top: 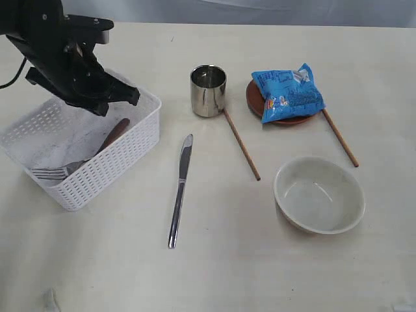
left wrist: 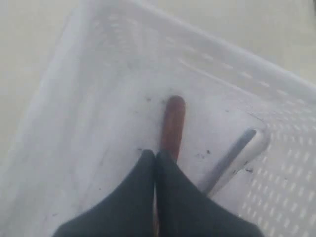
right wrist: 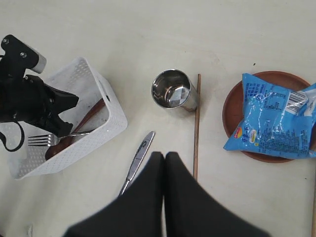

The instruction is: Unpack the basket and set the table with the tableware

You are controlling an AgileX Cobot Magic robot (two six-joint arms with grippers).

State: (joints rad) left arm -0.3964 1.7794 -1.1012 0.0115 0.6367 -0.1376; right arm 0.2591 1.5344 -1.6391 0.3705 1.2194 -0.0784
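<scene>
Left hand [left wrist: 156,154] closed above wooden spoon [left wrist: 173,123] inside basket [left wrist: 98,74]; right hand [right wrist: 164,155] pressed together, knife [right wrist: 138,158] beside it; snack bag [right wrist: 269,118] print unreadable

Most likely a robot lab bench: a wide pale counter [top: 97,260] fills every view, a black robot arm [top: 62,55] hangs over it near its left edge, and a plain grey backdrop [top: 260,10] runs along the counter's far edge.
</scene>
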